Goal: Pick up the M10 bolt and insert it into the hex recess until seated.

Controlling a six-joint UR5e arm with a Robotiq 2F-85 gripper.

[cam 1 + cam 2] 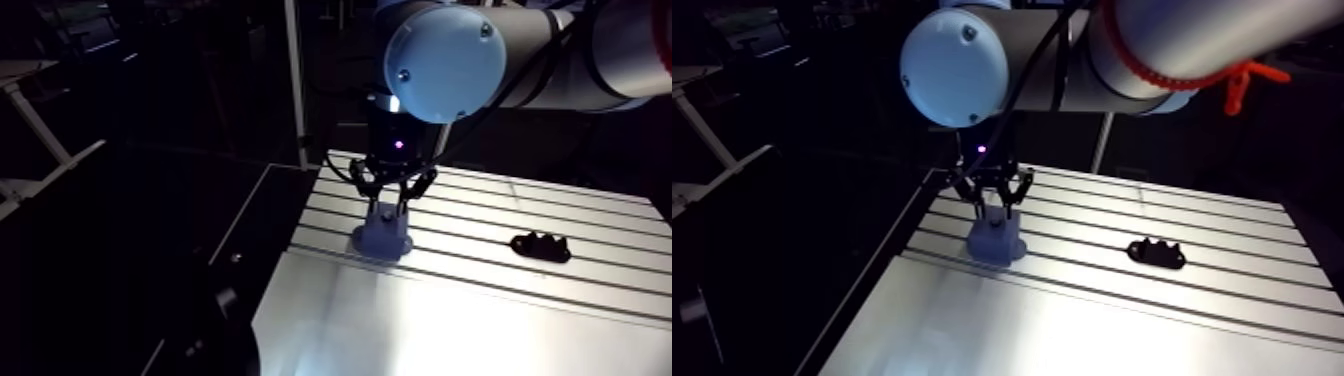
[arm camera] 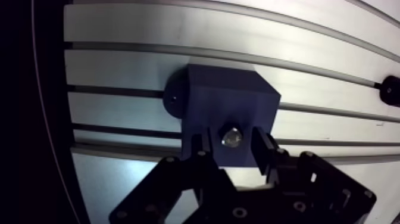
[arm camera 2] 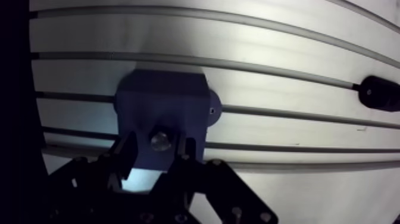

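Blue block [image 2: 232, 98] with bolt [image 2: 231, 137], tool [image 2: 230, 143] apart astride it, black part [image 1: 540, 245] well aside.

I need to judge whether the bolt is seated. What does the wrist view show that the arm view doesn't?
Only the wrist view: the bolt, its shiny end in the blue block, with the gripper open around it. Only the arm view: the arm's light-blue joint cap and the whole black part. Both: gripper, block, slotted table.
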